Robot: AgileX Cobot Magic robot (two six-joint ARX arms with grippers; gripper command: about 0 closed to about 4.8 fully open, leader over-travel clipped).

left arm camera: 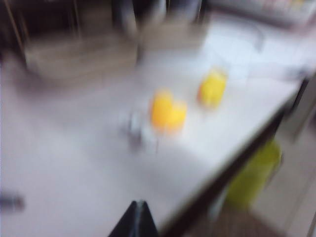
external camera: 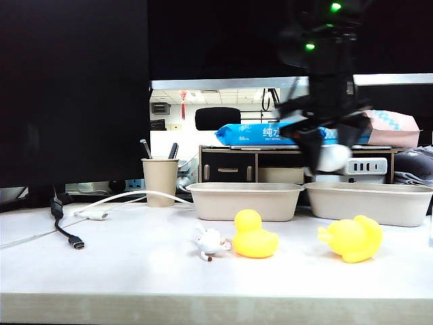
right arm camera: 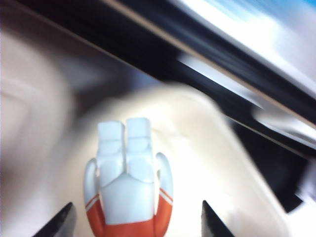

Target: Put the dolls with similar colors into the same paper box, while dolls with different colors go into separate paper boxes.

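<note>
Right jaws (right arm camera: 133, 222) clamp white toy (right arm camera: 127, 182) lengthwise, orange end inward.

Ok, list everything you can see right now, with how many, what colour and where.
Ducks: two, yellow, front of table.
Small figurine: one, white, left of the nearer duck.
Paper trays: two, beige, side by side behind the ducks.
White toy: one, white and orange, held above the right tray.
Cup: one, beige, left of the trays, holding pens.
Cables: white and black, table's left.
Right gripper: holding the white toy.
Left gripper: only a dark tip visible.
</note>
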